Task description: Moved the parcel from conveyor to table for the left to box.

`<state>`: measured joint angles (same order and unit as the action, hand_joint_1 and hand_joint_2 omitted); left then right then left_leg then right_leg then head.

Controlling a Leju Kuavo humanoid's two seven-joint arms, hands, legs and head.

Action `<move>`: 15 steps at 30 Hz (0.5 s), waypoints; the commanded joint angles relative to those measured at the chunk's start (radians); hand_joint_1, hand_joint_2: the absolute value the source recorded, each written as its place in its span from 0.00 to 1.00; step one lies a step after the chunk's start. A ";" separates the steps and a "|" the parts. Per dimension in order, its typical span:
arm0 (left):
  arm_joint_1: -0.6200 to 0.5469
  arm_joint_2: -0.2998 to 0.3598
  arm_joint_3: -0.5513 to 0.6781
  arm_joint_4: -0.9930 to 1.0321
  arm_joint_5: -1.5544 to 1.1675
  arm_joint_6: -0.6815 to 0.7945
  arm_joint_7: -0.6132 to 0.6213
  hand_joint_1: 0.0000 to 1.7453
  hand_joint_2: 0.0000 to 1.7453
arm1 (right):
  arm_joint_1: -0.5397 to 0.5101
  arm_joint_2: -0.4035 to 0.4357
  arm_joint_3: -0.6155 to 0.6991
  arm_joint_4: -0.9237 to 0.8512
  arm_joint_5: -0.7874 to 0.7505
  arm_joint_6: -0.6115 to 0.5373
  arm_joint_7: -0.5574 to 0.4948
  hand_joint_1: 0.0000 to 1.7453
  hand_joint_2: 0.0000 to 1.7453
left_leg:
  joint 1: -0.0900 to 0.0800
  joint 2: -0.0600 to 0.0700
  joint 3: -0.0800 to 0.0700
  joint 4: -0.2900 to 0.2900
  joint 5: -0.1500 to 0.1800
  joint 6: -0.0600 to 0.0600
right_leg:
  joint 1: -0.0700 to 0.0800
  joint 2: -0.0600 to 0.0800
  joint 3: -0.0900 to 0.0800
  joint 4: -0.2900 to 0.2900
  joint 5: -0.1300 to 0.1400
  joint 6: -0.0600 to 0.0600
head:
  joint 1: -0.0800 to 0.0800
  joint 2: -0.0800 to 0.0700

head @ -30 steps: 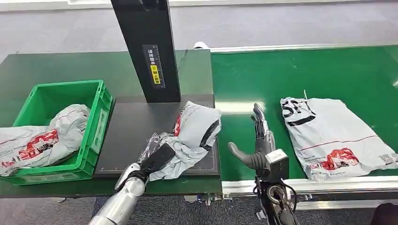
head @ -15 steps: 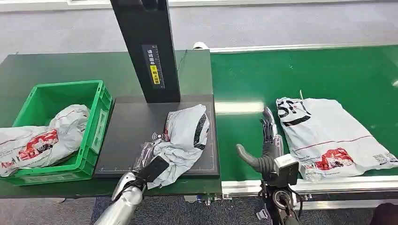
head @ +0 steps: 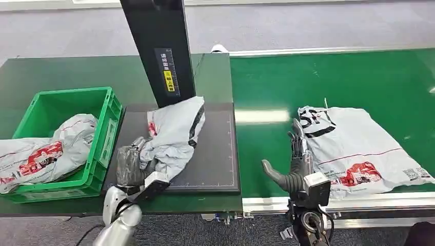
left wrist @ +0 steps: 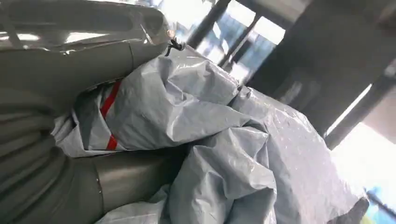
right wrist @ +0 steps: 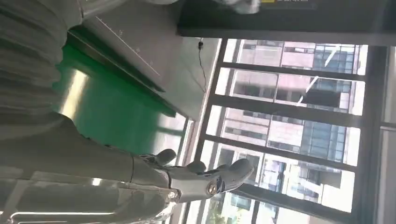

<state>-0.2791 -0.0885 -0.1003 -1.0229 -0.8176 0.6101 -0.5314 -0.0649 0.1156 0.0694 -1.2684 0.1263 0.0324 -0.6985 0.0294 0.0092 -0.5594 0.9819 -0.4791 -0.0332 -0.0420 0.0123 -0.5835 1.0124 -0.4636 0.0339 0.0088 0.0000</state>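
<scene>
Leftmost, just left of the black scanner plate (head: 215,159), sits a green crate (head: 105,128) holding bagged parcels; above the plate the left hand (head: 131,169) clamps a crumpled grey parcel (head: 174,133), its long axis slanting away toward the post, while beyond the plate's right edge the right hand (head: 295,164), fingers apart, hovers by a flat parcel (head: 364,148) on the conveyor (head: 267,82).

Parcel (head: 174,133) in left hand (head: 131,166): light grey w/ red print + black stripe. Hand dark, arm silver. Crate (head: 105,123) bright green; bag inside (head: 46,151) grey-white w/ red graphic. Conveyor (head: 267,87) green; bag on it (head: 359,148) white, black lettering, red picture + thin red line. Worktop (head: 51,72) dark green, mat (head: 218,154) black. Post (head: 159,46) black w/ yellow label.
</scene>
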 commanded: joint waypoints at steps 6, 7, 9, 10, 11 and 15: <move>-0.021 -0.002 0.152 -0.310 -0.047 0.088 -0.109 1.00 1.00 | -0.044 -0.004 -0.004 0.066 0.013 0.006 0.000 0.00 1.00 | 0.002 0.000 -0.001 0.001 0.000 0.004 | 0.003 -0.001 0.000 -0.001 0.001 -0.005 | 0.000 0.000; -0.036 -0.017 0.193 -0.303 -0.102 0.088 -0.097 1.00 1.00 | -0.043 -0.006 0.002 0.066 0.013 0.005 0.000 0.00 1.00 | 0.001 0.000 -0.002 0.001 0.000 0.002 | 0.002 0.000 -0.001 0.000 0.001 -0.003 | 0.000 0.000; -0.065 -0.031 0.260 -0.283 -0.174 0.088 -0.097 1.00 1.00 | -0.038 -0.008 0.012 0.061 0.016 0.004 0.000 0.00 1.00 | 0.001 -0.001 -0.001 0.000 0.000 0.003 | 0.002 -0.001 0.000 -0.001 0.001 -0.004 | 0.000 0.000; -0.074 -0.041 0.300 -0.287 -0.229 0.088 -0.094 1.00 1.00 | -0.036 -0.010 0.015 0.059 0.016 0.003 0.000 0.00 1.00 | 0.001 -0.001 -0.001 0.001 0.000 0.002 | 0.002 -0.001 -0.001 0.000 0.000 -0.003 | 0.000 0.000; -0.082 -0.055 0.342 -0.294 -0.288 0.088 -0.083 1.00 1.00 | -0.035 -0.011 0.018 0.057 0.016 0.004 0.000 0.00 1.00 | 0.001 -0.001 -0.001 0.001 0.000 0.002 | 0.002 -0.001 -0.001 0.000 0.000 -0.003 | 0.000 0.000; -0.186 -0.004 0.411 -0.144 -0.386 0.088 0.082 1.00 1.00 | -0.012 -0.019 0.019 0.038 0.022 -0.011 0.000 0.00 1.00 | 0.001 0.000 -0.001 0.000 0.000 0.001 | 0.001 -0.001 -0.001 0.000 0.000 -0.002 | 0.000 0.000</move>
<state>-0.3093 -0.0904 0.0959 -1.3023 -1.0736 0.6943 -0.6131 -0.0725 0.1160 0.0710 -1.2600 0.1427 0.0343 -0.6985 0.0294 0.0097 -0.5600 0.9819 -0.4789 -0.0333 -0.0419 0.0124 -0.5845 1.0124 -0.4634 0.0337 0.0092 0.0000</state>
